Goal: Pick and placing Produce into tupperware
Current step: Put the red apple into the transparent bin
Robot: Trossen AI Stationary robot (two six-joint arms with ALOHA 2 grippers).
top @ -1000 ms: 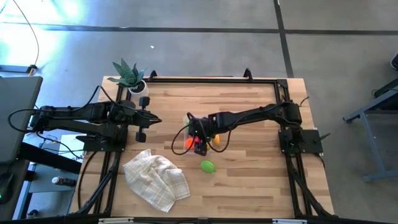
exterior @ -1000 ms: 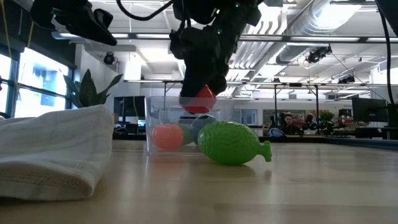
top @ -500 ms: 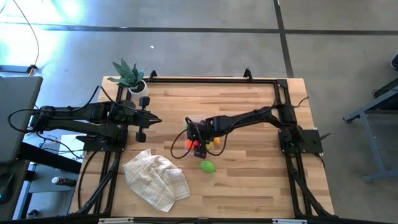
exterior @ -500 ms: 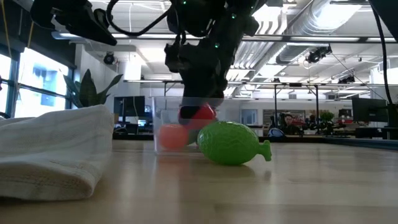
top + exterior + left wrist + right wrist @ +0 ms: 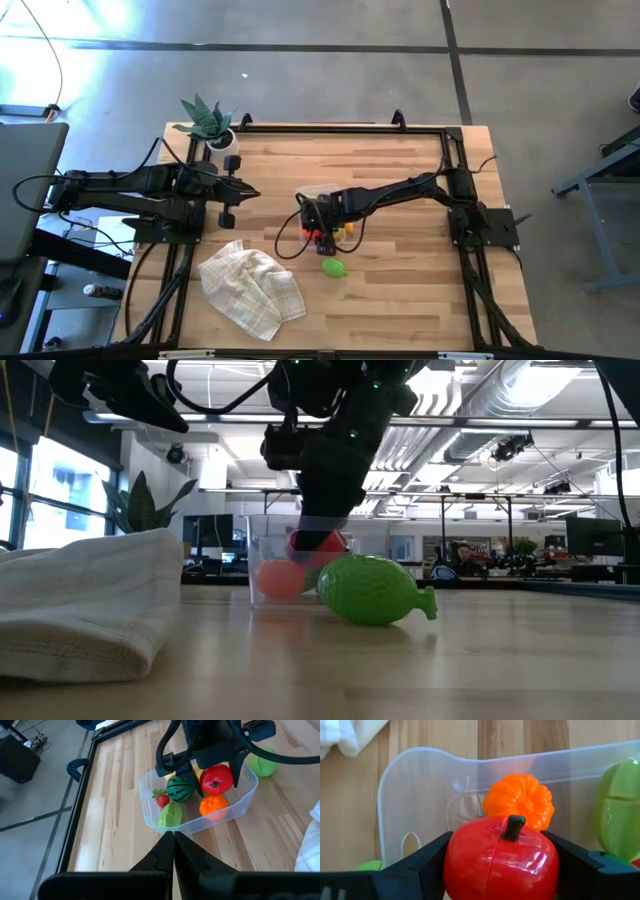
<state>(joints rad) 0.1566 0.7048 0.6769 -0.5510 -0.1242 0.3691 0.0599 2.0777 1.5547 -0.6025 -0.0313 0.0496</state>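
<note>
Wood-plank table (image 5: 400, 190), glossy round apple (image 5: 501, 857)

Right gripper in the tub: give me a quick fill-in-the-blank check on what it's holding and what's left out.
1. The right gripper is shut on a ____ toy apple.
2. The apple hangs in the clear tupperware, right above the ____ fruit inside.
3. One ____ piece lies on the table outside the tupperware.
4. The left gripper, parked near the potted plant, is ____.

Missing words: red; orange; green; shut
</note>
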